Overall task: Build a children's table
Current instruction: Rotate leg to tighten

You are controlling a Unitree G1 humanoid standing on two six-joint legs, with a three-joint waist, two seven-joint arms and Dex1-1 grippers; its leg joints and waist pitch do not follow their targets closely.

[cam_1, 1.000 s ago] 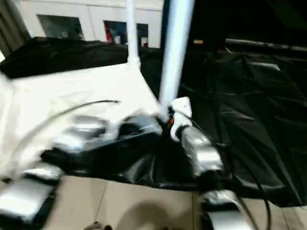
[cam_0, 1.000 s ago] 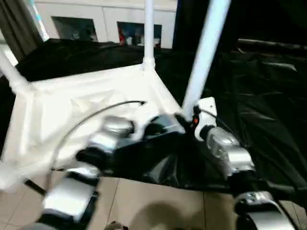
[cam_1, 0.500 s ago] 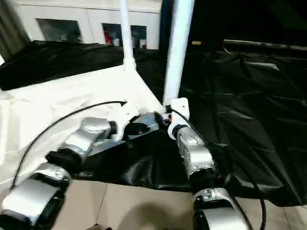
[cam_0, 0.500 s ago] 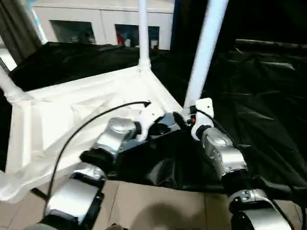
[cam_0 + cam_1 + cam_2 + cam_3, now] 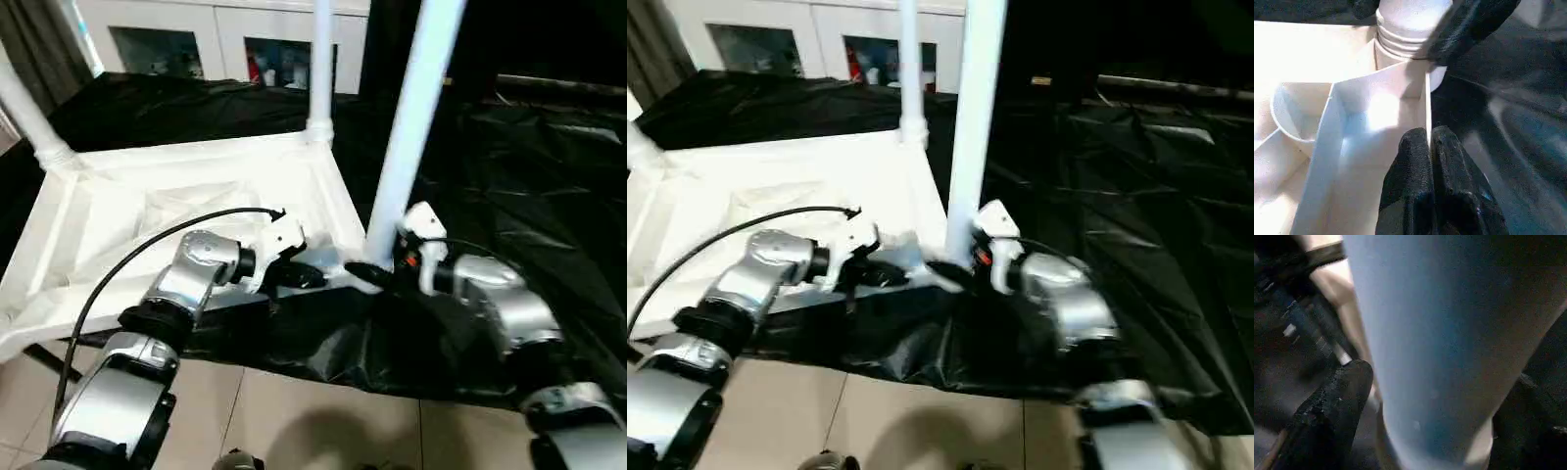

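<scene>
Table top lies upside down on black sheeting, ribbed underside facing up, its near edge by the tiled floor. Three legs are seen standing up out of corner sockets: near-right leg, far-right leg, far-left leg. Left gripper: fingers pressed together, pinching the thin raised rim of the top close to the near-right corner; the rim wall runs straight into the seam between the two black fingers. In the head views the left gripper sits at the near edge of the top, just left of the near-right leg, black cable arching over the silver forearm. Right gripper: jaws spread wide around the base of the near-right leg, one finger on one side of the tube, the other on the opposite side; whether the pads actually press on the tube cannot be told. In the left wrist view a black finger of the right gripper lies against the ribbed collar where the leg enters its socket. The two grippers are near each other at this corner, apart. White cabinets stand far behind the sheeting
</scene>
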